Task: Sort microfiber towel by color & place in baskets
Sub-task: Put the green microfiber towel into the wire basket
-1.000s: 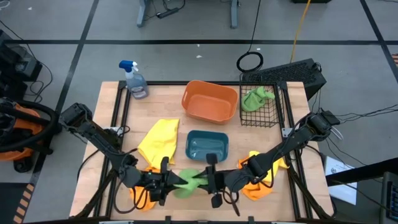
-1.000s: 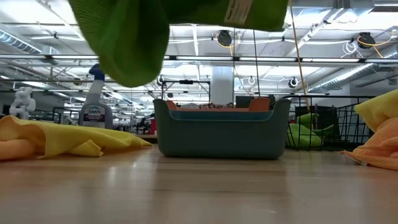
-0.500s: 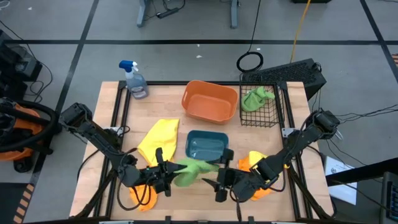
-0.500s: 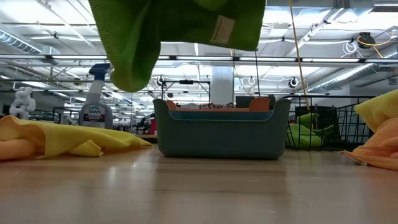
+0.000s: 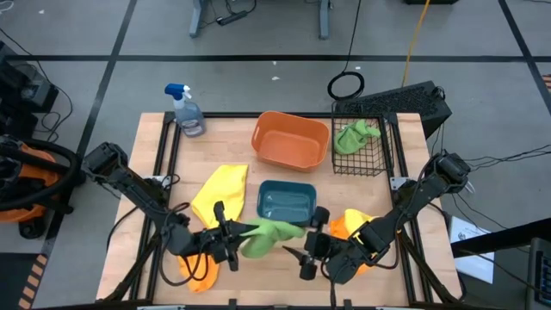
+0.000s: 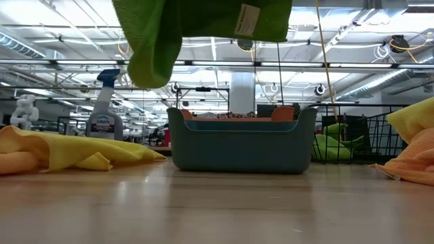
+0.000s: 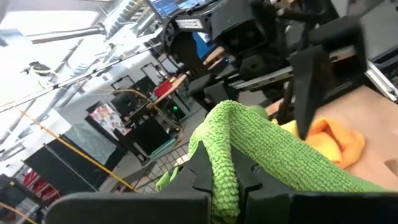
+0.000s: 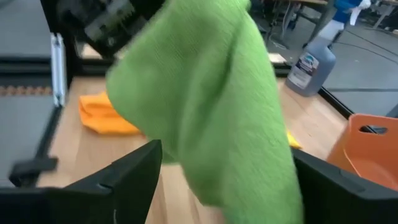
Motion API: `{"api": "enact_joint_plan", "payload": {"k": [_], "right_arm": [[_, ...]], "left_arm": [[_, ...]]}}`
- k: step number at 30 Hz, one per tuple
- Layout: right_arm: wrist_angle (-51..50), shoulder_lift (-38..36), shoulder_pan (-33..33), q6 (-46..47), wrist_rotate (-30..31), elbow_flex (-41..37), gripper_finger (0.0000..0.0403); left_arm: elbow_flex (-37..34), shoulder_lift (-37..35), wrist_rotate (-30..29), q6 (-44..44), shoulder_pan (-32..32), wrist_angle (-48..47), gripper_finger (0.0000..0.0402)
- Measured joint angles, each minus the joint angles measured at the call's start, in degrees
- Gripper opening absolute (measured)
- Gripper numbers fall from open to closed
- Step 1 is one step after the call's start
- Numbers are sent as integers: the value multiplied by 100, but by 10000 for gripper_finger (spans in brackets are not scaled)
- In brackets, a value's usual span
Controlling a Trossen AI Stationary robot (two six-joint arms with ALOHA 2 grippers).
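Counts on the tabletop (image 5: pixel 232 155): six cloths, three baskets, one bottle, two robot hands.

Green cloths, two: one held up (image 5: pixel 267 234) in front of the teal tray (image 5: pixel 287 203), one (image 5: pixel 356 135) inside the black wire basket (image 5: pixel 365 138). Orange cloths, two: (image 5: pixel 200 271) and (image 5: pixel 360 245). Yellow cloths, two (image 5: pixel 220 194). The third basket is the orange tub (image 5: pixel 290 139). One spray bottle (image 5: pixel 186 110). Left hand (image 5: pixel 225 241), right hand (image 5: pixel 307 250).
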Motion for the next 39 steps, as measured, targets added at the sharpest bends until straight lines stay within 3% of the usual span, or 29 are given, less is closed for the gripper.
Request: {"api": "enact_joint_plan", "payload": {"k": [7,13,23,31,35,39], "right_arm": [[806,23,-161,70,4,0,298],[909,26,-406,544,-18,0,298],[1911,468,-791,-87,-44,0,298],[2013,483,-966,-300,-178,0,295],[1938,483,-1051,-308,-190,0,266],[1731,483,-1073,-374,-190,0,195]], "left_arm": [[0,0,44,-749,353,199,9],[0,0,64,-1453,647,231,9],[0,0,94,-1687,798,146,9],[0,0,267,-1764,796,128,9],[0,0,661,-1925,796,132,9],[0,0,718,-1934,770,128,9]]}}
